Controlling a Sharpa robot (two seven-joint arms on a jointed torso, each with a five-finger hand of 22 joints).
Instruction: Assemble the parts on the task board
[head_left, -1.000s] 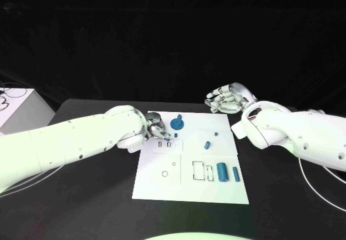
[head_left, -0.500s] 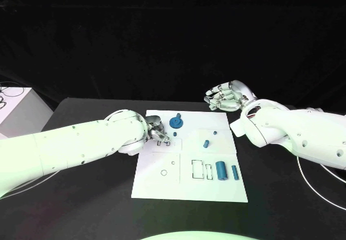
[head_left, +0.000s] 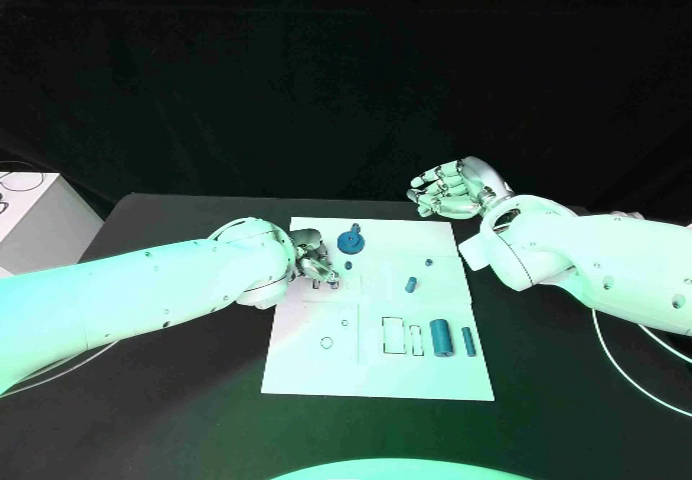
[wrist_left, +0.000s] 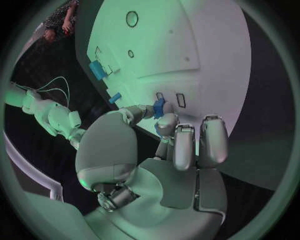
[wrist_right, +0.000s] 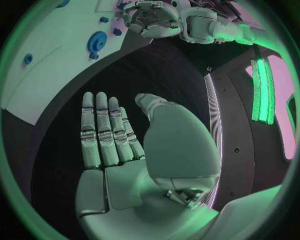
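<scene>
Fingertips of the left hand (head_left: 313, 262) pinch a small blue part (wrist_left: 159, 107) right over the pair of small rectangular slots (wrist_left: 170, 98) near the left edge of the task board (head_left: 433, 380); in the left wrist view the piece sits between thumb and first fingertip, just above the board's surface, while the other fingers are curled in toward the palm. Whether the part already touches the board cannot be told.

Beyond the far right corner of the board, over the black table (head_left: 577, 400), the right hand (head_left: 454, 190) hangs with nothing in it. Its own wrist view shows the fingers straight and lying side by side, the thumb standing apart.

On the board, a blue gear (head_left: 353, 241) with a short stem stands near the far edge, close to the left hand. A small blue peg (head_left: 413, 285) lies near the middle, with a smaller blue knob (head_left: 430, 264) just beyond it. Toward the near right corner a thick blue cylinder (head_left: 444, 341) and a thinner blue rod (head_left: 467, 342) lie side by side, beside outlined rectangular recesses (head_left: 394, 335).
</scene>
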